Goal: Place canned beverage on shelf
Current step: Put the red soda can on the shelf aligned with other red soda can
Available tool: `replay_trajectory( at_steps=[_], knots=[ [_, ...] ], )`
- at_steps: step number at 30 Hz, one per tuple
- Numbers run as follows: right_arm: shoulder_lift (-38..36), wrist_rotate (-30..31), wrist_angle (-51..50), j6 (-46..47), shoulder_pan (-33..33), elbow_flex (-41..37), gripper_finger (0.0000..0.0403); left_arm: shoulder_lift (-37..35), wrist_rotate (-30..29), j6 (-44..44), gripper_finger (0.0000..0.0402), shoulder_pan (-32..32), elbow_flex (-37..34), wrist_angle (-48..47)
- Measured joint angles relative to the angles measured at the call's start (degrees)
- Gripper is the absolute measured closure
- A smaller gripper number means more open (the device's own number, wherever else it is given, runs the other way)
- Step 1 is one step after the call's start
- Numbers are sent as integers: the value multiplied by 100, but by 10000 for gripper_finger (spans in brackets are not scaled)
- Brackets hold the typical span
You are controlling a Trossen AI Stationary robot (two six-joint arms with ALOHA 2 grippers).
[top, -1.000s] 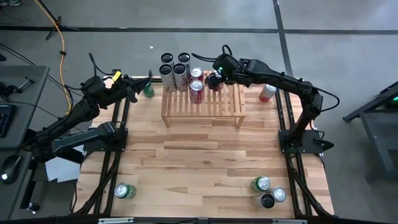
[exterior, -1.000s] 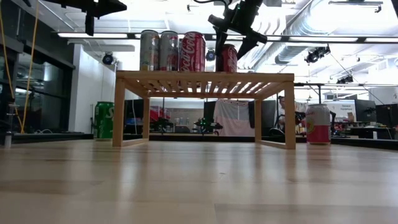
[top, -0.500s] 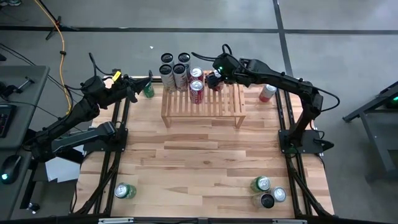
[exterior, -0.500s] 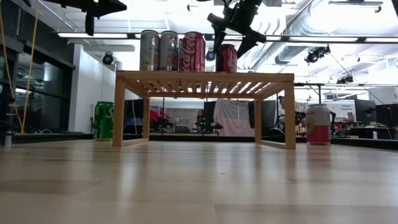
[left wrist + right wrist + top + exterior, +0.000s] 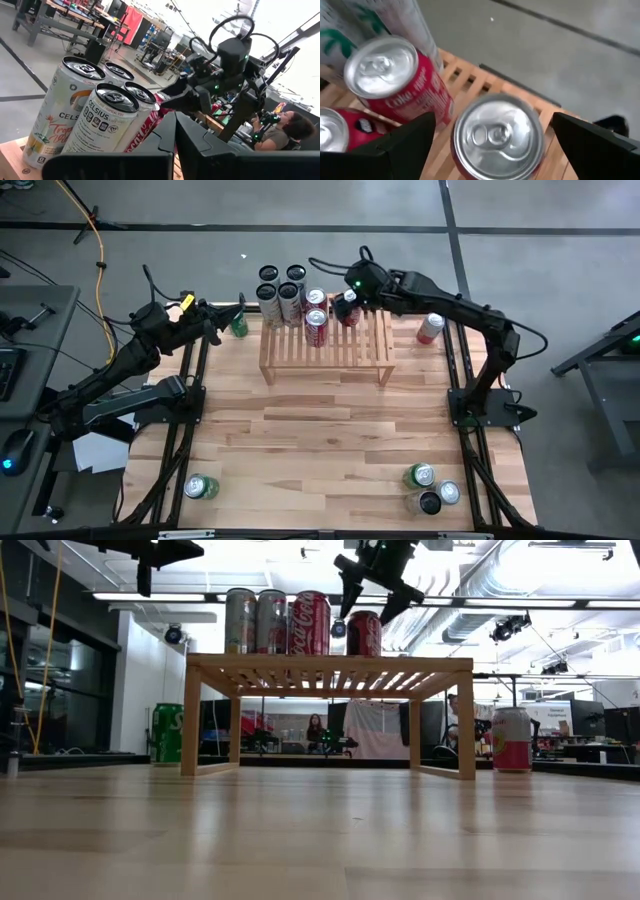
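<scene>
R gripper (image 5: 371,592) hangs spread wide just above the short red can w/ silver top (image 5: 364,633), fingers (image 5: 405,145) either side, not touching. Can stands upright on the low light-wood slatted shelf (image 5: 345,350), back edge, at 3 o'clock of the taller red Coca-Cola can (image 5: 309,623). L gripper (image 5: 214,318) clenched, empty, at 9 o'clock of shelf, near a green can (image 5: 239,326).

The wooden table (image 5: 330,440) carries the shelf (image 5: 325,345) and scattered cans (image 5: 430,489).
</scene>
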Motion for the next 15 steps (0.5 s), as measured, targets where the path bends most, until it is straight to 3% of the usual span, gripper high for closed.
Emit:
replay_trajectory(
  at_steps=[7,15],
  knots=[
    [-3,41,-5,-836,-50,647,18,0,0,5,401,0,0,1],
    [-2,-663,-554,-2200,-48,1661,18,0,0,3,401,0,0,1]
  ],
)
